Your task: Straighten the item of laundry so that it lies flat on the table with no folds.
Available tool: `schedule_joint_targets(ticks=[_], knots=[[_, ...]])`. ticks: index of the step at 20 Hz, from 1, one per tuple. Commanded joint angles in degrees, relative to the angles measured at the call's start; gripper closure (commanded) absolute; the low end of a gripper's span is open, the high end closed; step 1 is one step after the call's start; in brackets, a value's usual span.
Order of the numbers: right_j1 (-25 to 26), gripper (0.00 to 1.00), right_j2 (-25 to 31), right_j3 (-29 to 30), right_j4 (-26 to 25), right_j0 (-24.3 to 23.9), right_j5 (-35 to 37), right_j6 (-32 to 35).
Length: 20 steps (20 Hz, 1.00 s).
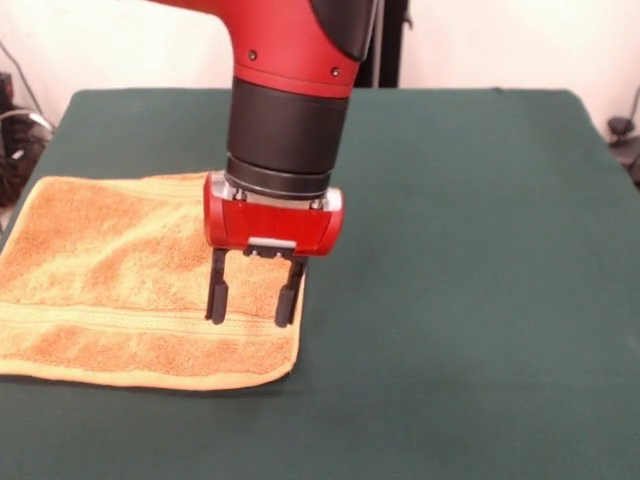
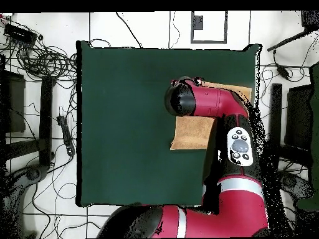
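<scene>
The golden-orange terry-cloth towel (image 1: 110,290) has a rough, looped, matt pile, with a smoother flat-woven band across it near the front edge and a plain hemmed border. The dark green table (image 1: 470,300) is covered in a matt, felt-like cloth with no shine. The tool (image 1: 255,302) has a glossy red plastic housing and two matt black fingers (image 1: 216,290), spread apart. Above it, the red and black robot arm (image 2: 212,103) has smooth, glossy shells and a satin black collar.
</scene>
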Motion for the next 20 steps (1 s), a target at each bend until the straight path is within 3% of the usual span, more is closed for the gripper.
schedule_joint_targets(ticks=[1, 9, 20], knots=[[2.0, 0.0, 3.0, 9.1, 1.0, 0.2, -0.2, 9.2], [3.9, 0.0, 1.0, 9.3, 0.3, 1.1, -3.3, 11.1], [7.7, 0.0, -2.5, 4.2, -0.8, 2.7, -6.5, 10.3]])
